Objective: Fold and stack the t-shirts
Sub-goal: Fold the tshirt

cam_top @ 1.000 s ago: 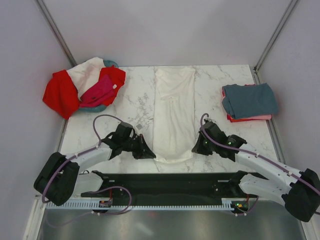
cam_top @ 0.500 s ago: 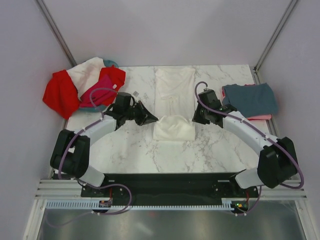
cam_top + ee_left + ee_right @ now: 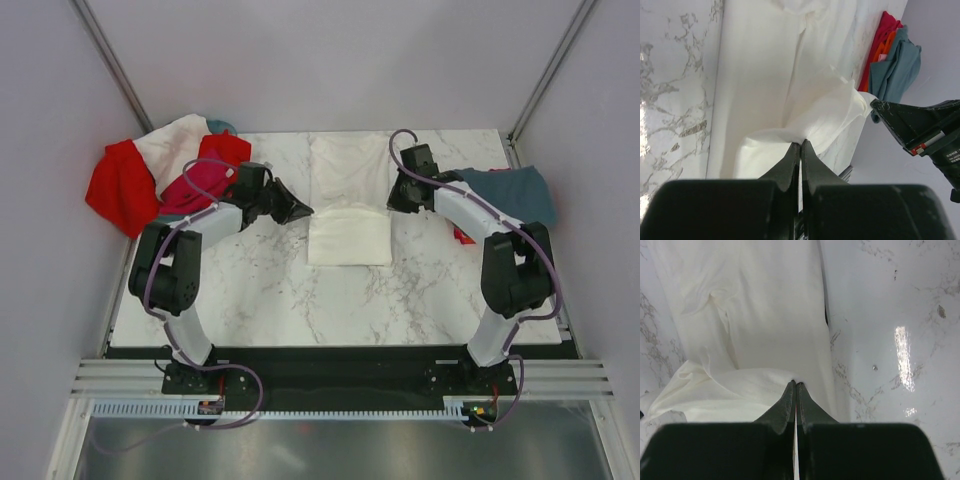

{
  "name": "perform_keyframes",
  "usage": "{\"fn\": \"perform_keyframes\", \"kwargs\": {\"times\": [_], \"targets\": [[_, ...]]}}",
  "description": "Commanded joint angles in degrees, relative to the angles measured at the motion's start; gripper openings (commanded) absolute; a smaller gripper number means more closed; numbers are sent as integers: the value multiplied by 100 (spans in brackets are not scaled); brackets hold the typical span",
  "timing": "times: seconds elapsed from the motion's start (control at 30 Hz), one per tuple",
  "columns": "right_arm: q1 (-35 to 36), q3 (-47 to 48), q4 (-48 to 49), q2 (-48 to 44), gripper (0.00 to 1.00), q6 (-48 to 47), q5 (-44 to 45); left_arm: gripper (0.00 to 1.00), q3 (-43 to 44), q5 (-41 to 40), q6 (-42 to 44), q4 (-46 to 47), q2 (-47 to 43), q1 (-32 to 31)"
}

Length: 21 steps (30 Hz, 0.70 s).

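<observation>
marble (image 3: 250, 290): left pincer (image 3: 800, 143), right pincer (image 3: 795, 384) pinch t-shirt (image 3: 348, 238)

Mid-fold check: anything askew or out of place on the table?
The fold looks even: the left gripper and right gripper each pinch an edge of the white t-shirt, level with each other. The one oddity is the red t-shirt at far left, which hangs over the table edge.

Your marble table (image 3: 260, 290) carried a white shirt (image 3: 350, 235) at its middle, the near end doubled back over the rest. A heap of red, white and magenta shirts (image 3: 130, 180) spilled over your far left corner, and a grey-blue stack (image 3: 510, 195) sat at the right edge.
</observation>
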Motion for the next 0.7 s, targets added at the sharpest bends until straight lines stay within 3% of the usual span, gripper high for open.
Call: {"fn": "perform_keyframes", "kwargs": {"times": [0.0,0.67], "targets": [[-215,393,145,241,0,-155,-144,2,432,-52,-165,271,281,62],[-497,1360,233,1401,0,-313,-566,2,1020,-96,-288,323,1072,212]]}}
